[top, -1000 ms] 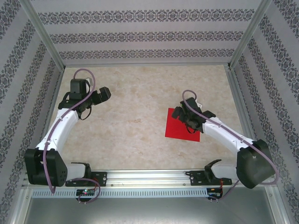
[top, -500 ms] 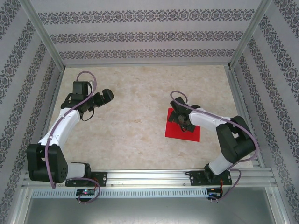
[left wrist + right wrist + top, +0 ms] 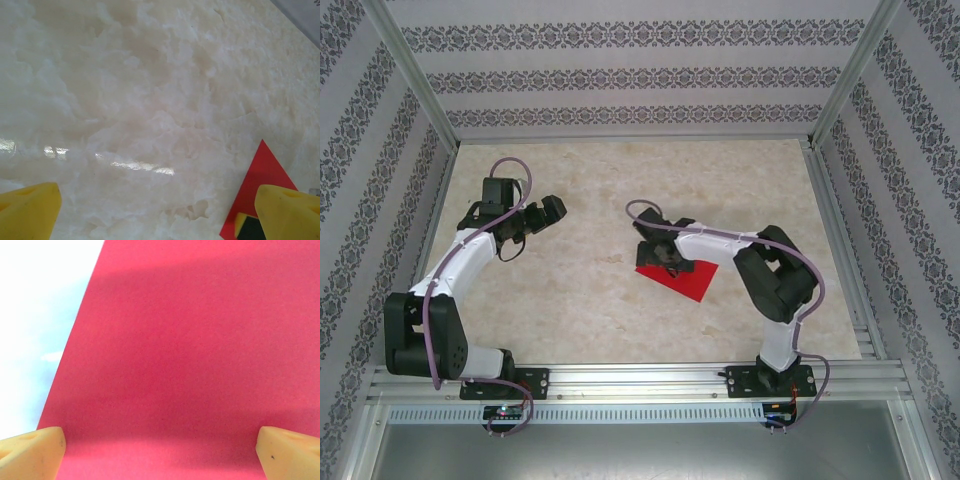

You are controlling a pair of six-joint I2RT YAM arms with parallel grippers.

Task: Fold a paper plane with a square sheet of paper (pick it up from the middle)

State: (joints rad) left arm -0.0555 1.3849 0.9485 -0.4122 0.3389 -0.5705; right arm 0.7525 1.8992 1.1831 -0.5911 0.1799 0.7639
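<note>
On the marbled table [image 3: 570,300] between patterned walls [image 3: 620,75], left hand [image 3: 157,212] and right hand [image 3: 160,450] gape.

We look down from a fixed camera high above the square sheet of paper [image 3: 695,282] and back toward the near side of it, facing the patterned back wall [image 3: 640,80]. It stands far enough off to take in the whole desk [image 3: 620,170]. Our left wrist camera sits well to the left of the sheet, raised over the desk, and faces toward it along the left gripper [image 3: 160,215], catching one red corner at its lower right. Our right wrist camera hangs directly over the sheet, very close, looking across the red surface past the right gripper [image 3: 160,452]. All three views share that sheet.
</note>
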